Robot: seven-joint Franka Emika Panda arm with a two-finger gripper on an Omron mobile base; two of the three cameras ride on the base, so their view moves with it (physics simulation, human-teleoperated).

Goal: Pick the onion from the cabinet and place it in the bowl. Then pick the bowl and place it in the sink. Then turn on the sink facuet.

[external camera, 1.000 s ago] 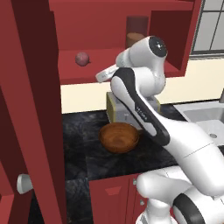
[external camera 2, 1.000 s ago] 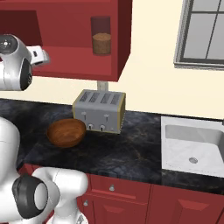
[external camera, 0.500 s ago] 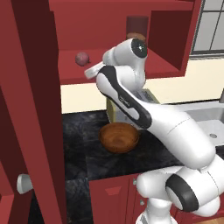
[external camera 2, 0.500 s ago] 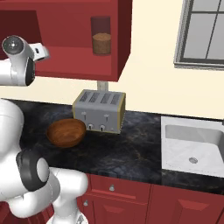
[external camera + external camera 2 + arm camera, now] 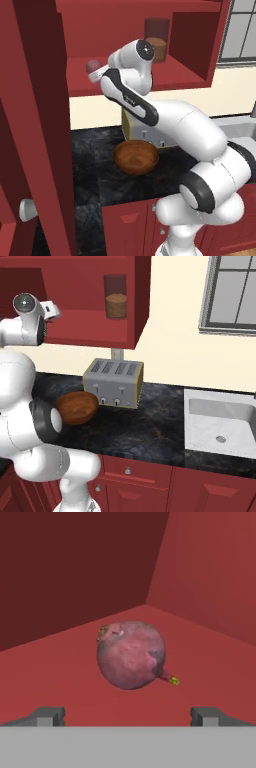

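The onion [image 5: 131,655] looks matt and mottled with a dull skin, the bowl [image 5: 136,157] is glossy grained wood, the toaster [image 5: 113,382] brushed metal, the surface [image 5: 150,428] polished dark stone, and the cabinet [image 5: 120,30] flat matt red.

A silver toaster [image 5: 113,382] stood on the dark marbled worktop [image 5: 150,428], against the cream wall. A clear jar [image 5: 115,297] (brown contents filling its lower half) sat on a shelf above, with a window [image 5: 234,293] off to the right.
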